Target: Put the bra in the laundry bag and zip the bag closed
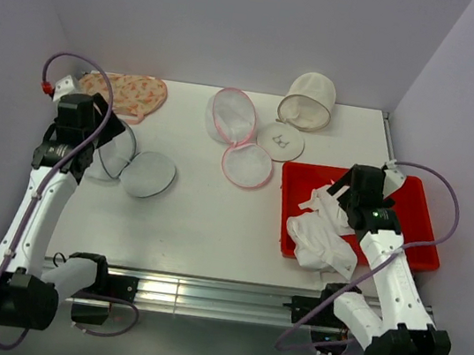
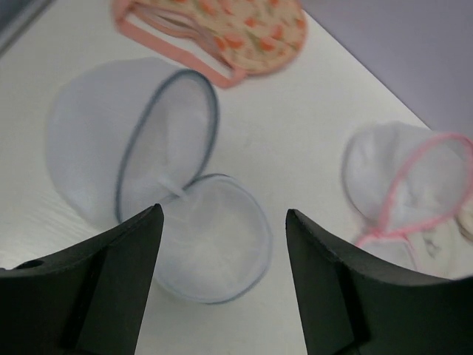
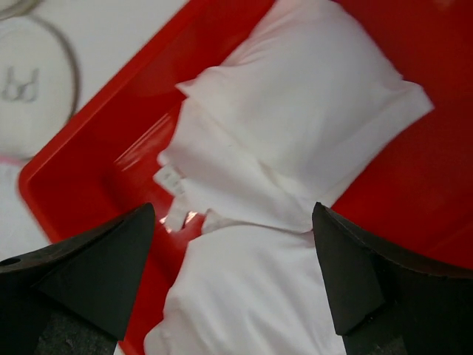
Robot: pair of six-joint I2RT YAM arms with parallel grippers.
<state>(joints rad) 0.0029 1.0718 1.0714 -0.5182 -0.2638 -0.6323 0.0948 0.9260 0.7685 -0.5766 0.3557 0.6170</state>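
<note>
The white bra (image 1: 325, 231) lies crumpled in the red tray (image 1: 423, 214), spilling over its near left edge; it fills the right wrist view (image 3: 295, 133). My right gripper (image 1: 351, 203) hangs open just above the bra, empty (image 3: 233, 222). The laundry bag (image 1: 136, 167), white mesh with a blue-grey zipper rim, lies open at the table's left, its two halves side by side (image 2: 170, 200). My left gripper (image 1: 94, 120) is open and empty above the bag (image 2: 224, 222).
A peach floral bag (image 1: 129, 92) lies at the back left. A pink-rimmed mesh bag (image 1: 241, 138) lies open in the middle. A round white disc (image 1: 281, 141) and a cream mesh basket (image 1: 308, 101) stand behind the tray.
</note>
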